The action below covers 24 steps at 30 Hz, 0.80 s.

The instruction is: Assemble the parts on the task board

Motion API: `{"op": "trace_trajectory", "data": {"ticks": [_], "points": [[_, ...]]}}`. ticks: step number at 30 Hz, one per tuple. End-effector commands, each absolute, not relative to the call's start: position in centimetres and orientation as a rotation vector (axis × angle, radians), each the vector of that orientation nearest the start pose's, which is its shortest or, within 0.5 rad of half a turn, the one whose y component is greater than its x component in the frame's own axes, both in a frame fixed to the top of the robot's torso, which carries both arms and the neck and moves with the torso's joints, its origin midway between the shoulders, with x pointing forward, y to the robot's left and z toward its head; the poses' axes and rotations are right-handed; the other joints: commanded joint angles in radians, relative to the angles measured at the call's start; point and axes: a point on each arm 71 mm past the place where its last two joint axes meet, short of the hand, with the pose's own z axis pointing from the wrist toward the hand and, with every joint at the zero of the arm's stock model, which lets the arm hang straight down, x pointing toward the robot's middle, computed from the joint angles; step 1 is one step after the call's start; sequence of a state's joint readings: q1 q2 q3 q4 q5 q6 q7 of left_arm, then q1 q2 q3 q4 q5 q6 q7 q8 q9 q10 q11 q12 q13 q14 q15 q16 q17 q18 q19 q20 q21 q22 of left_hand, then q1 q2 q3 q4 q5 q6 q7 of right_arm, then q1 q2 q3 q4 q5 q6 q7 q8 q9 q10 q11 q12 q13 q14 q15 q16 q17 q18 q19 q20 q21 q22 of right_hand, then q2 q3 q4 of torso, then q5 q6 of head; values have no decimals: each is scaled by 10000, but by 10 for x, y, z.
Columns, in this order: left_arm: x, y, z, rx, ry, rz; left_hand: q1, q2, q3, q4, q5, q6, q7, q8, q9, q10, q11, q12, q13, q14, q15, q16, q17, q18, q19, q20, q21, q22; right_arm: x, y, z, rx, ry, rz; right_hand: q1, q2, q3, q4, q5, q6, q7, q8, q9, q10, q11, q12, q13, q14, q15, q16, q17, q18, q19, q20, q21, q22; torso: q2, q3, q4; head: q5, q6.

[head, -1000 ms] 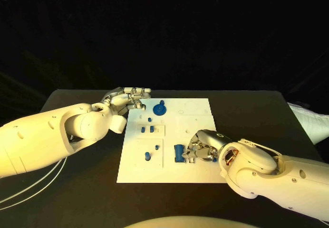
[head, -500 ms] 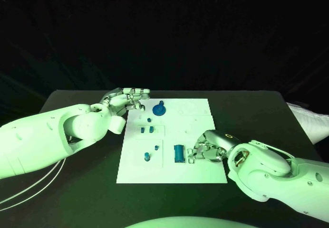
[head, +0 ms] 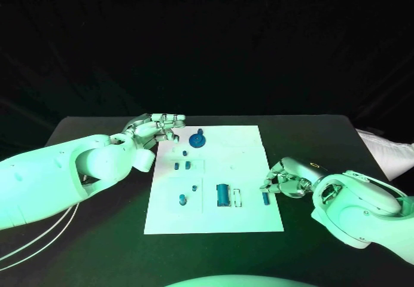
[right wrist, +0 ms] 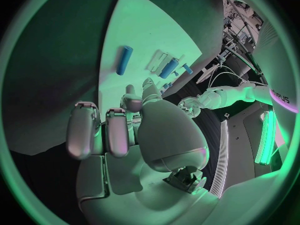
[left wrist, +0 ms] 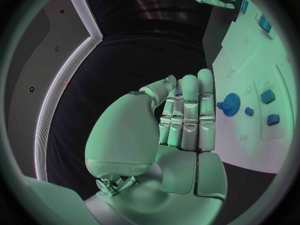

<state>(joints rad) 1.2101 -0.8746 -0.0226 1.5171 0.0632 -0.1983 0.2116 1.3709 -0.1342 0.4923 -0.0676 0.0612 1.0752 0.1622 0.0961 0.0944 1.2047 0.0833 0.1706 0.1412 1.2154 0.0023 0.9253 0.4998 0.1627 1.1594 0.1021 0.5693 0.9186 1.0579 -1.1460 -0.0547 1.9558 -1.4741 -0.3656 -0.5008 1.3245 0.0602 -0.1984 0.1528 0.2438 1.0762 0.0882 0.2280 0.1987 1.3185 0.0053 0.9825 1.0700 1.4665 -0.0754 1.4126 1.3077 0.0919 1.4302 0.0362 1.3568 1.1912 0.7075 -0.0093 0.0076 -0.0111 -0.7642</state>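
The white task board point(head: 246, 215) lies in the middle of the table. A long blue part point(head: 224, 194) sits near its front, and a short blue cylinder point(head: 265, 197) lies to the right of it. My right hand point(head: 285, 179) hovers at the board's right edge, just beyond that cylinder point(right wrist: 124, 60), fingers curled and holding nothing. A blue gear point(head: 197, 140) stands near the far edge. My left hand point(head: 160, 127) stays at the board's far left corner beside the gear point(left wrist: 229, 104), its fingers point(left wrist: 187, 110) together with the thumb drawn in against them.
Two small blue parts point(head: 181, 165) sit in a panel on the board's left side, and two more point(head: 183, 199) lie nearer the front. Black table point(head: 95, 239) surrounds the board. A pale object point(head: 380, 149) lies at the table's right edge.
My right hand has drawn back to the right, from beside the long blue part to the board's right edge, uncovering the short blue cylinder. The left hand has kept its place.
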Motion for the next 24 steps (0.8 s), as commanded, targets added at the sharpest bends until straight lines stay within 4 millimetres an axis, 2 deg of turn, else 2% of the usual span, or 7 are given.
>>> {"op": "trace_trajectory", "data": {"ticks": [1,7,24], "points": [[491,218,-179,-12449,15868,-15744,-8,93,-54,6,38,-64,4,-7,-9,-81,21,45,16,-47,5,-45,-9,197,-34,10,-41,-10,374,-241,-219,511,19371,3724,-12,-17,-67,14,13,36,-34,-48,-1,138,-15,202,176,633,82,56,292,-163,12,14,49,48,2,1,8,-47,21],[490,218,-180,-12457,15891,-15751,-8,93,-54,6,38,-64,4,-7,-9,-81,21,45,16,-47,5,-45,-9,197,-34,10,-41,-10,376,-245,-224,190,19724,3134,-202,-58,-177,170,-2,87,-42,-65,11,163,-16,235,232,637,82,67,309,-164,18,18,58,60,0,-12,32,-86,21],[490,218,-181,-12488,15914,-15732,-8,93,-54,6,38,-64,4,-7,-9,-81,21,45,16,-47,5,-45,-9,197,-34,10,-41,-10,377,-233,-235,-370,19846,2904,-280,-71,-223,250,10,98,-45,-79,16,143,-16,199,221,632,83,57,295,-163,15,19,56,55,13,-10,27,-25,-10]]}}
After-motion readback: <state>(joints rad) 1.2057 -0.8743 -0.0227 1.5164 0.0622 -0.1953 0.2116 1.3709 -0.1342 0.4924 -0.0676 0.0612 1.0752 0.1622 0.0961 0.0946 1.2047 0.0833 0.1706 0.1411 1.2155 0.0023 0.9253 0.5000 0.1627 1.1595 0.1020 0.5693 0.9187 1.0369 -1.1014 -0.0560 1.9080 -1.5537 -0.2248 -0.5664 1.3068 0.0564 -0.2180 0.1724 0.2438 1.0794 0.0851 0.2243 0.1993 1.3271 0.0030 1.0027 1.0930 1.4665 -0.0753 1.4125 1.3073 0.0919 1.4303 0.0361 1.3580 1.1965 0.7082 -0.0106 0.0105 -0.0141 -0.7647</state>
